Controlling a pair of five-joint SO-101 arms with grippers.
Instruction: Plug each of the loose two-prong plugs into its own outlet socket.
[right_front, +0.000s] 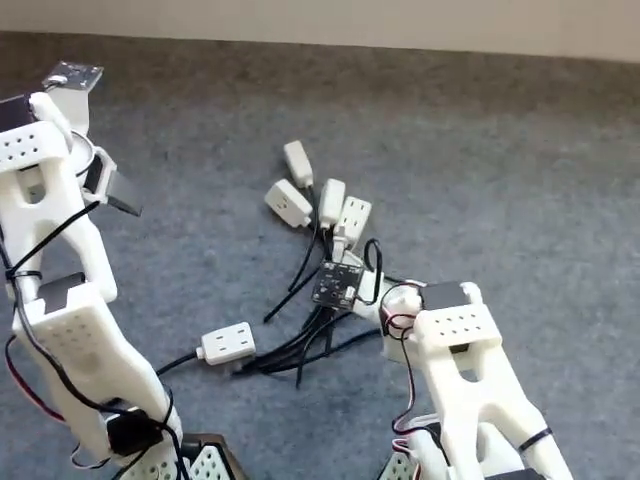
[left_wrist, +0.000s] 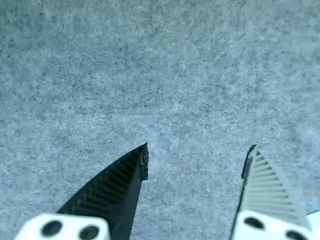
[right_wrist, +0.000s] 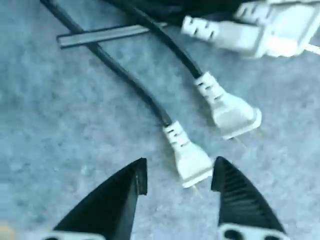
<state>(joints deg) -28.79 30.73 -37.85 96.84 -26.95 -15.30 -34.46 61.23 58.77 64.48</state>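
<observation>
- right gripper (right_wrist: 181, 161): two black fingers (right_wrist: 120, 195), jaws apart; nearer plug (right_wrist: 191, 161) lies flat between the tips on the grey carpet (right_wrist: 60, 125); prongs point back toward the wrist; it sits closer to one finger, contact cannot be told; not clamped
- second plug (right_wrist: 231, 114): just beside and beyond the nearer plug, flat on the carpet, prongs showing, apart from both fingers; each plug trails a black cord (right_wrist: 130, 80)
- larger white connector (right_wrist: 260, 32): beyond the second plug, ribbed neck; plug or socket, cannot tell; flat black strip (right_wrist: 102, 35) lies next to the cord out there
- left gripper (left_wrist: 199, 149): one black finger (left_wrist: 117, 187), one pale finger (left_wrist: 267, 185); jaws wide apart over bare carpet
- high view, bottom of frame: left arm (right_front: 60, 250) runs up the left edge; right arm (right_front: 460, 340) rises from lower right toward centre
- outlet socket (right_front: 228, 343): lower centre of frame, flat on the carpet, slots up, between the two arms; its cord leaves toward lower left
- black cords (right_front: 300, 345): loose bundle just right of the outlet socket, fanning up toward centre
- circuit board (right_front: 338, 285): on the right arm's wrist, centre of frame, over the cords
- four white heads (right_front: 289, 202): upper centre, just past the board, packed close, some touching; which are plugs and which sockets, cannot tell; well apart from the left arm
</observation>
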